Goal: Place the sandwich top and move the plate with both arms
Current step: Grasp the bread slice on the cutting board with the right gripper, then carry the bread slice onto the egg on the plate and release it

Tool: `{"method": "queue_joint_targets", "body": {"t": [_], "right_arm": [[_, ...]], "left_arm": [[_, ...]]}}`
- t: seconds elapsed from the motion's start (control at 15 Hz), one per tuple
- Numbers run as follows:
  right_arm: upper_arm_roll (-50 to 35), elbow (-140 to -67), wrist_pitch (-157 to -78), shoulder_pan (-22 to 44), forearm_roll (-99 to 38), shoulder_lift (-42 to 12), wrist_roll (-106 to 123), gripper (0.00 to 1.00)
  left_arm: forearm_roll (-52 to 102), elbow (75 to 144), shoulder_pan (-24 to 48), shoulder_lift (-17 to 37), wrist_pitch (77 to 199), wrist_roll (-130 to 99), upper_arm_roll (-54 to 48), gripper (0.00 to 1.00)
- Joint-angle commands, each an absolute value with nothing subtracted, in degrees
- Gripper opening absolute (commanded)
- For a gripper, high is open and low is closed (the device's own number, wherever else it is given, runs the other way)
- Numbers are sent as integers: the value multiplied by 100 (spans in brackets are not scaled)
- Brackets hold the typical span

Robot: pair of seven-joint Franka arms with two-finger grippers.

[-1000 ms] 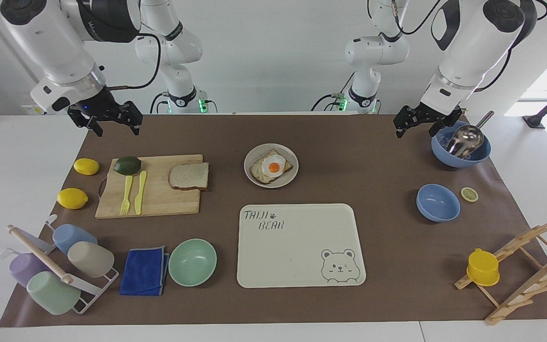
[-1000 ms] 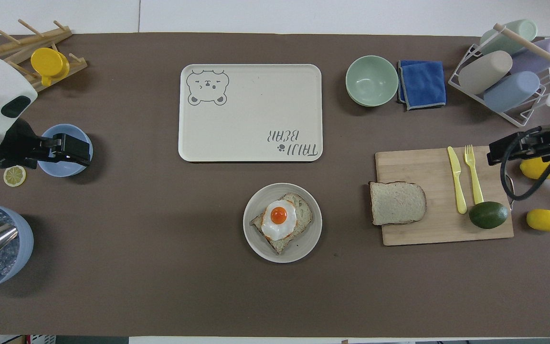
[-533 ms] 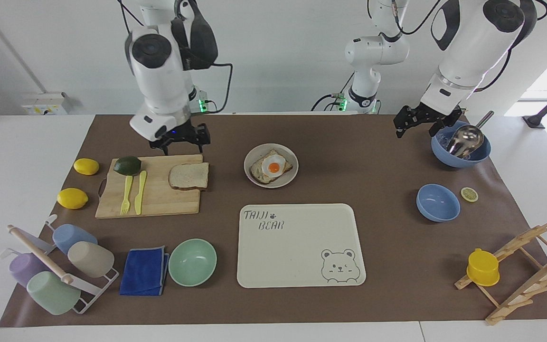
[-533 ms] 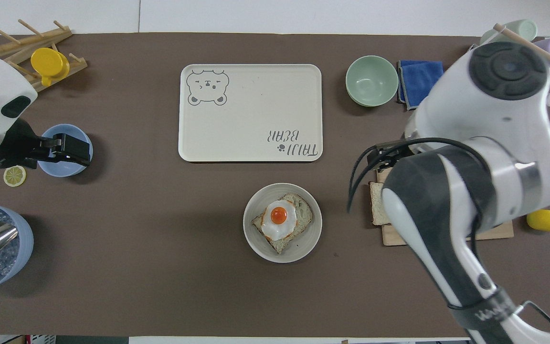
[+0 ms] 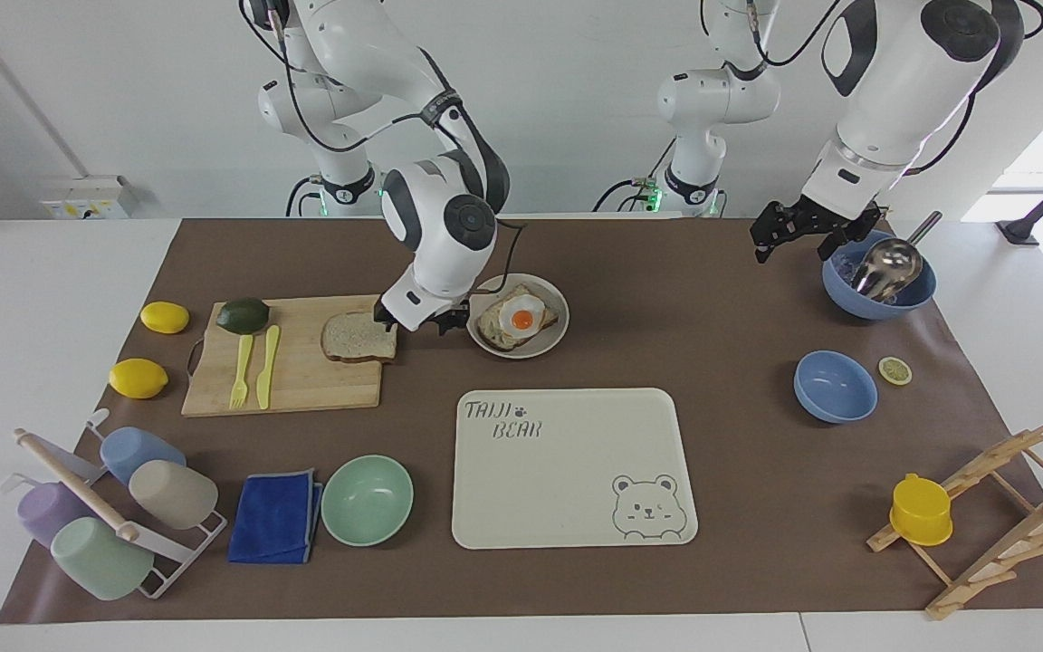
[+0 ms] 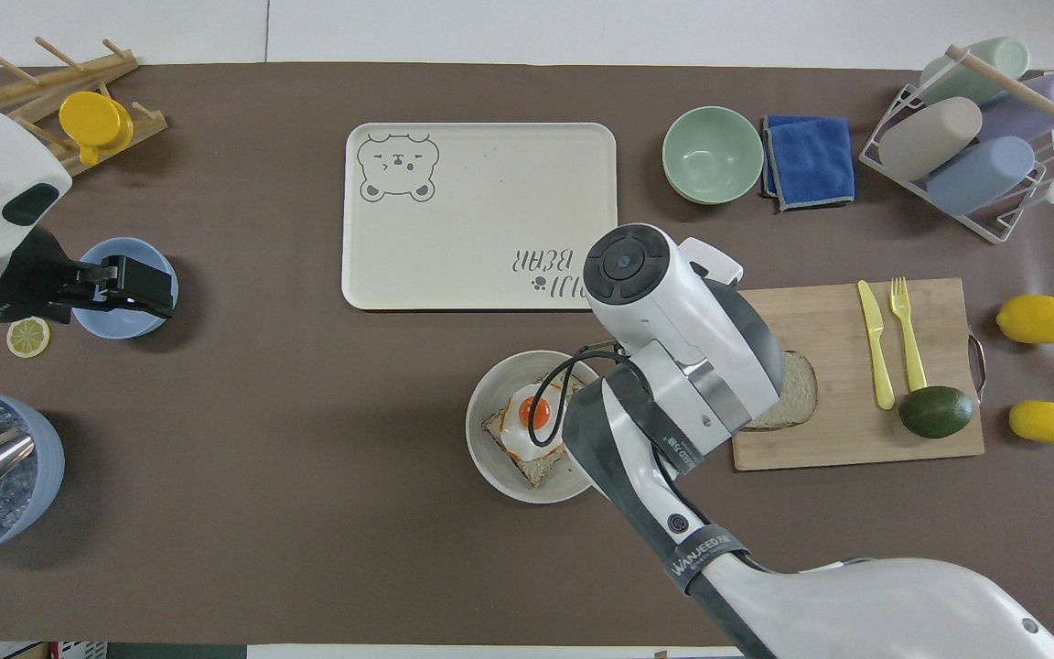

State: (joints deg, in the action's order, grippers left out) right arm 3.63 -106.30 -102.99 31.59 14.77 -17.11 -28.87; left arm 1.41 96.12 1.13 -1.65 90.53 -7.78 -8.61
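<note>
nothing is done yet: bread slice [image 5: 358, 337] lies on the board [image 5: 304, 380], right gripper [image 5: 419, 319] low beside it, its fingers open; left gripper [image 5: 802, 234] waits, spread; plate [image 5: 554, 340] unmoved.

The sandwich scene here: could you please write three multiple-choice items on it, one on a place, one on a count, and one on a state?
1. Where does the sandwich top lie?
A. on the plate
B. on the cutting board
C. on the bear tray

2. How many lemons are whole?
A. two
B. three
C. four

3. What does the bear tray hold?
A. the plate
B. a bowl
C. nothing

Answers:
1 B: the slice rests on the cutting board's corner, beside the plate, with the right tool low at its edge.
2 A: two whole lemons lie past the board.
3 C: its surface is bare.
</note>
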Motion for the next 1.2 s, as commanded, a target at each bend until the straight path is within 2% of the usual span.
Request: {"method": "queue_joint_targets", "body": {"t": [0.0, 0.13, 0.47, 0.73, 1.13], "right_arm": [[378, -11090, -10423, 3164, 1932, -1653, -2997, 100], [378, -11267, -10555, 3103, 1968, -1626, -2979, 100], [378, -11680, -10652, 3050, 1969, -1486, -3006, 89], [378, -11891, -10661, 3032, 1978, -1415, -3006, 89], [387, -11988, -10635, 3041, 2047, -1371, -3015, 81]], "left_arm": [[62, 9686, 123, -237, 9062, -756, -835, 100], [62, 9686, 123, -237, 9062, -756, -835, 100], [70, 9686, 123, -237, 9062, -747, -835, 100], [62, 9686, 123, -237, 9062, -747, -835, 100], [70, 9686, 123, -237, 9062, -756, -835, 100]]}}
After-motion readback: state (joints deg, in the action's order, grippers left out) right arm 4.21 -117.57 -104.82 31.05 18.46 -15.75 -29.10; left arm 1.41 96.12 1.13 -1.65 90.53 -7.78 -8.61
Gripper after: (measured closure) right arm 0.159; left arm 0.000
